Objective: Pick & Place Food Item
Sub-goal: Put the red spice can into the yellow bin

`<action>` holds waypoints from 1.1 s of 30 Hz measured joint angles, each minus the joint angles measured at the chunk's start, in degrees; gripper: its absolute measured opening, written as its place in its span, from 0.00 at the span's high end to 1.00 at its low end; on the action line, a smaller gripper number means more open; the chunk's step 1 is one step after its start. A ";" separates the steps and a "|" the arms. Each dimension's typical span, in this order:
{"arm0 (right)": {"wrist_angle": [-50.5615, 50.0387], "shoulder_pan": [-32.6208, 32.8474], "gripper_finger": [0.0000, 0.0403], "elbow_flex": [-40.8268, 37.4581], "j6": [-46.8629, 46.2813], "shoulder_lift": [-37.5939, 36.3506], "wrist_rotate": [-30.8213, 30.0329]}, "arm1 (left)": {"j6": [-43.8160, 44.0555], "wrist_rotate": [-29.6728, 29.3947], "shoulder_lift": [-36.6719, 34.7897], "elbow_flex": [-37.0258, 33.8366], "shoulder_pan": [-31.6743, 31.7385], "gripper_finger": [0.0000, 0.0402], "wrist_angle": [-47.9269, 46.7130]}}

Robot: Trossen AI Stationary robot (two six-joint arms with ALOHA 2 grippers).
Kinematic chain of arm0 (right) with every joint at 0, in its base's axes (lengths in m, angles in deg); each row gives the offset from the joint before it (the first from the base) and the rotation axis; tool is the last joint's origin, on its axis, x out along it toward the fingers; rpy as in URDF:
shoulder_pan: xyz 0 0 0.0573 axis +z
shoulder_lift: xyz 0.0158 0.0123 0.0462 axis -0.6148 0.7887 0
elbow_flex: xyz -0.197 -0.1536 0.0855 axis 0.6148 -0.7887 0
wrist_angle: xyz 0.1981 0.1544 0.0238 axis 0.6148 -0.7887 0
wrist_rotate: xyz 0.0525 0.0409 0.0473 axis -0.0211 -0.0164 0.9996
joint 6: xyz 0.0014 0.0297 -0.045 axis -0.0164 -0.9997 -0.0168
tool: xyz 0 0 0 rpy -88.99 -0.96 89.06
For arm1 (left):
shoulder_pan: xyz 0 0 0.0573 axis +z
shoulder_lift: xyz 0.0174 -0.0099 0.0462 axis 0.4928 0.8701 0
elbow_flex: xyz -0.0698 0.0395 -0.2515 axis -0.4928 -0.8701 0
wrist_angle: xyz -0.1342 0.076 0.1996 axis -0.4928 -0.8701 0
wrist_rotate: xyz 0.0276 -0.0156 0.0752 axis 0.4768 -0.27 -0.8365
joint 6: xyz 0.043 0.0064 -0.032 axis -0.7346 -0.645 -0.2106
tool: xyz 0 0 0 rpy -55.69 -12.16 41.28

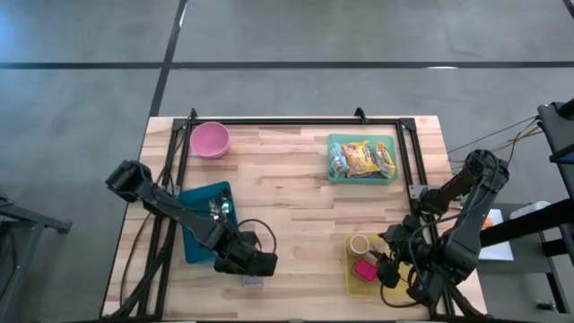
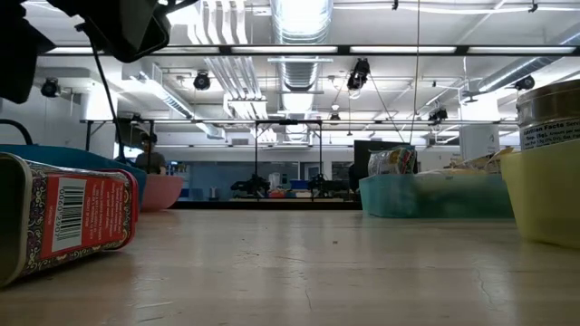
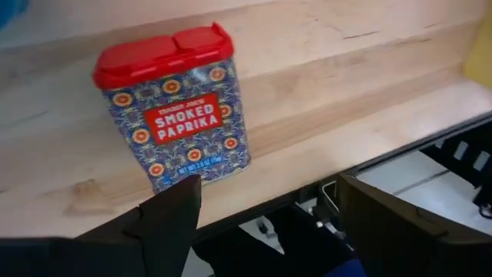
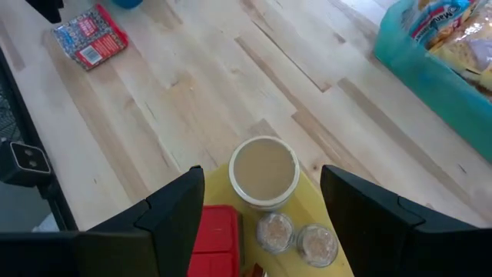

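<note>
Your left tool (image 1: 256,263) hangs open just above the paprika tin (image 1: 252,281) on the tabletop (image 1: 296,197); beside it sits the blue tray (image 1: 199,220). Your right tool (image 1: 395,269) gapes empty over the yellow tray (image 1: 352,274).

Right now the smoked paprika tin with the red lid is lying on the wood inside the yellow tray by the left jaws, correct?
Not quite. The smoked paprika tin lies on the bare wooden table, not in a tray, as the left wrist view shows. The yellow tray sits under the right arm. The red lid and the left gripper nearby are right.
</note>
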 joint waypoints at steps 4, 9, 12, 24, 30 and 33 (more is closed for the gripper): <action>0.09 0.00 0.37 0.00 0.21 0.00 0.00 | 1.21 0.41 0.85 1.67 0.00 0.24 -4.24; 0.19 0.04 0.37 -0.07 0.21 0.00 0.02 | 2.72 0.59 2.77 5.05 0.00 0.24 -12.37; 0.28 0.04 0.37 -0.09 0.21 -0.02 0.02 | 2.67 0.56 4.38 6.63 0.00 0.24 -13.20; 0.31 0.04 0.37 -0.83 0.85 -0.02 0.07 | 4.25 -5.69 6.32 6.55 0.00 0.24 -12.88; 0.55 0.04 0.37 -1.00 0.87 -0.02 0.20 | 4.49 -8.24 6.31 6.51 0.04 0.24 -12.25; 0.65 0.04 0.37 -1.09 0.87 -0.02 0.20 | 4.61 -8.19 6.31 6.51 0.04 0.24 -12.46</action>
